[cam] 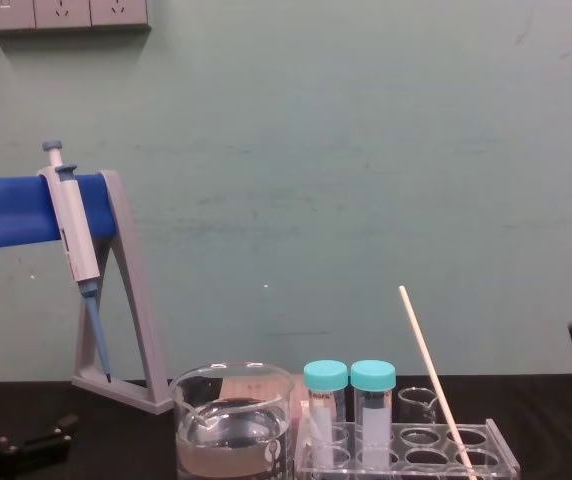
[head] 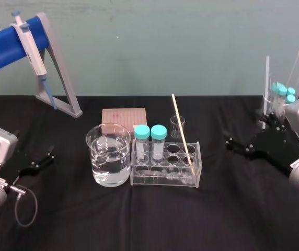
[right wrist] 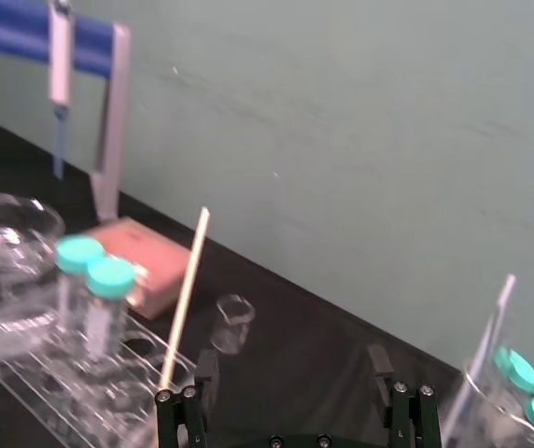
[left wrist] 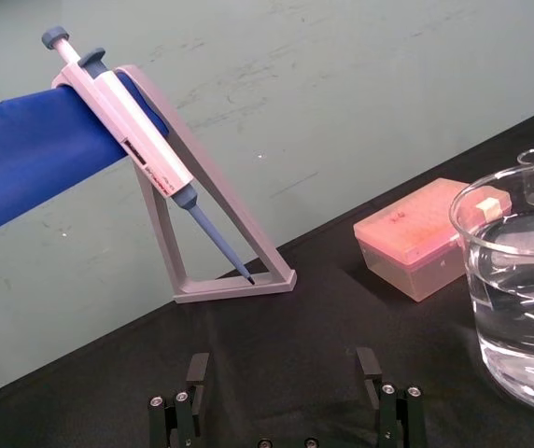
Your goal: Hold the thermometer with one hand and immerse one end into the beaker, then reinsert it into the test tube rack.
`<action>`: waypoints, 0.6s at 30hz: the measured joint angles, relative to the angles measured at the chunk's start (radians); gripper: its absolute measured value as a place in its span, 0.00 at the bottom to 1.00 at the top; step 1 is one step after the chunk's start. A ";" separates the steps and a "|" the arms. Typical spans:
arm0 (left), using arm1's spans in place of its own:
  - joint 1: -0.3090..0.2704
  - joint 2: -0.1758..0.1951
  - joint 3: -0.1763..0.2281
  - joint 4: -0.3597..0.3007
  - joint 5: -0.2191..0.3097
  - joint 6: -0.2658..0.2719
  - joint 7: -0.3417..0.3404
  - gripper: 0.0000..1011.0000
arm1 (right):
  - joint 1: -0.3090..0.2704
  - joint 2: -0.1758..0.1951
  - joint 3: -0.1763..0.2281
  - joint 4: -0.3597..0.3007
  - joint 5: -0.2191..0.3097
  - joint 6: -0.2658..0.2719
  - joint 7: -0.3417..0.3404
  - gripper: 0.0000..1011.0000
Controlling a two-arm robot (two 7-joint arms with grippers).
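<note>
We log the thermometer (head: 183,134) leaning at the test tube rack's (head: 162,180) right end. The left tool (head: 47,157) and right tool (head: 237,146), both released, flank it across open counter (head: 217,219).

Head view down onto test tube rack (head: 162,180), chest view level across it, wrist views low, close, facing wall (left wrist: 360,84)
</note>
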 joint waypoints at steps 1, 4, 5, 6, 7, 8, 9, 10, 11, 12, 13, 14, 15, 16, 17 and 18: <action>0.000 0.000 0.000 0.000 0.000 0.000 0.000 0.99 | 0.000 0.000 0.000 0.000 0.000 0.000 0.000 0.99; 0.000 0.000 0.000 0.000 0.000 0.000 0.000 0.99 | 0.030 0.003 0.028 -0.025 0.102 0.098 0.092 0.99; 0.000 0.000 0.000 0.000 0.000 0.000 0.000 0.99 | 0.045 0.000 0.029 -0.019 0.125 0.119 0.117 0.99; 0.000 0.000 0.000 0.000 0.000 0.000 0.000 0.99 | 0.061 -0.005 0.030 -0.009 0.146 0.140 0.142 0.99; 0.000 0.000 0.000 0.000 0.000 0.000 0.000 0.99 | 0.094 -0.017 0.030 0.020 0.187 0.178 0.191 0.99; 0.000 0.000 0.000 0.000 0.000 0.000 0.000 0.99 | 0.112 -0.025 0.030 0.036 0.206 0.197 0.215 0.99; 0.000 0.000 0.000 0.000 0.000 0.000 0.000 0.99 | 0.132 -0.033 0.028 0.055 0.222 0.214 0.236 0.99; 0.000 0.000 0.000 0.000 0.000 0.000 0.000 0.99 | 0.150 -0.040 0.026 0.073 0.238 0.232 0.258 0.99; 0.000 0.000 0.000 0.000 0.000 0.000 0.000 0.99 | 0.185 -0.054 0.019 0.110 0.261 0.259 0.291 0.99; 0.000 0.000 0.000 0.000 0.000 0.000 0.000 0.99 | 0.204 -0.061 0.015 0.130 0.274 0.273 0.308 0.99; 0.000 0.000 0.000 0.000 0.000 0.000 0.000 0.99 | 0.222 -0.067 0.009 0.150 0.285 0.287 0.323 0.99; 0.000 0.000 0.000 0.000 0.000 0.000 0.000 0.99 | 0.262 -0.080 -0.003 0.195 0.305 0.311 0.348 0.99; 0.000 0.000 0.000 0.000 0.000 0.000 0.000 0.99 | 0.281 -0.087 -0.011 0.217 0.315 0.324 0.360 0.99; 0.000 0.000 0.000 0.000 0.000 0.000 0.000 0.99 | 0.301 -0.093 -0.018 0.238 0.322 0.335 0.372 0.99; 0.000 0.000 0.000 0.000 0.000 0.000 0.000 0.99 | 0.337 -0.105 -0.033 0.282 0.336 0.358 0.393 0.99; 0.000 0.000 0.000 0.000 0.000 0.000 0.000 0.99 | 0.355 -0.111 -0.041 0.304 0.340 0.368 0.402 0.99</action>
